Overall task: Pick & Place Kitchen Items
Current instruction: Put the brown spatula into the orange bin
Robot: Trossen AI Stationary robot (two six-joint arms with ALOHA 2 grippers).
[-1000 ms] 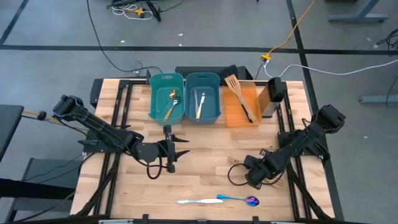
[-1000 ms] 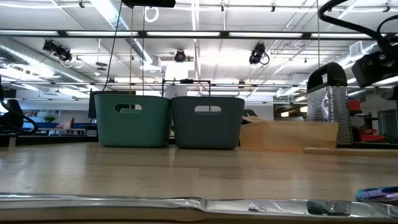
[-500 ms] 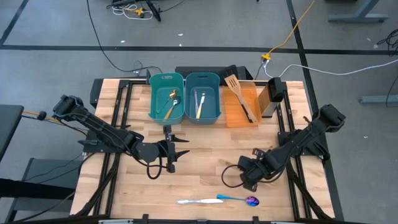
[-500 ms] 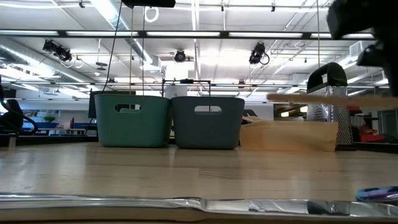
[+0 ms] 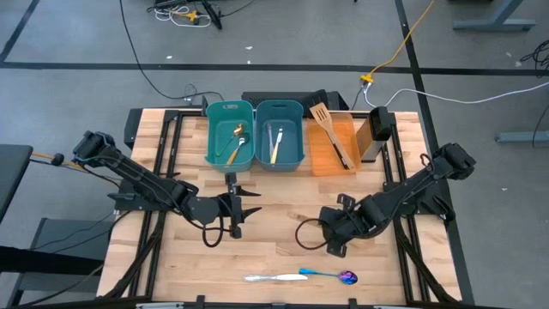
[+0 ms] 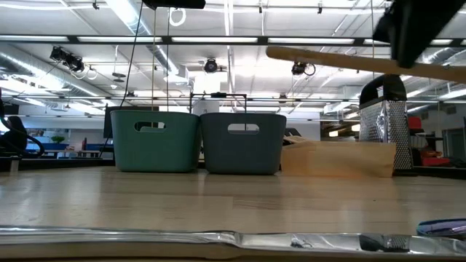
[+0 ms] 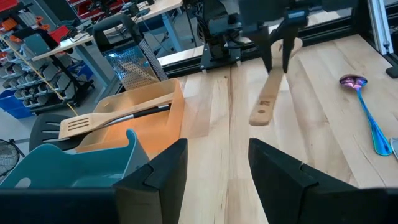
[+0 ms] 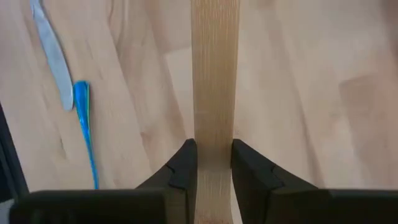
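My right gripper (image 5: 336,237) is shut on a pale wooden spatula (image 6: 328,60), held above the table's middle right. The left wrist view shows that gripper (image 7: 277,59) and the spatula's rounded handle end (image 7: 261,115). My left gripper (image 5: 250,201) is open and empty over the table's middle left. A silver knife (image 5: 262,277) and a blue-handled purple spoon (image 5: 330,275) lie flat near the front edge. Another wooden spatula and a black spatula lie in the orange tray (image 5: 333,148). My right gripper pinches the wooden spatula's flat handle (image 8: 214,134) between its two fingers, one on each narrow edge. The fingers come from above and lie across the handle. The spatula is lifted clear of the table, nearly level, its free handle end (image 6: 273,52) toward the table's left.
Two teal bins (image 5: 230,133) (image 5: 280,133) stand at the back with a gold spoon and cutlery inside. A metal grater (image 5: 377,129) stands right of the orange tray. A black cable loop (image 5: 307,233) hangs beside my right gripper.
My right gripper has gone up and toward the table's left with the wooden spatula. The spatula has risen from table height to well clear of it and stays nearly level.
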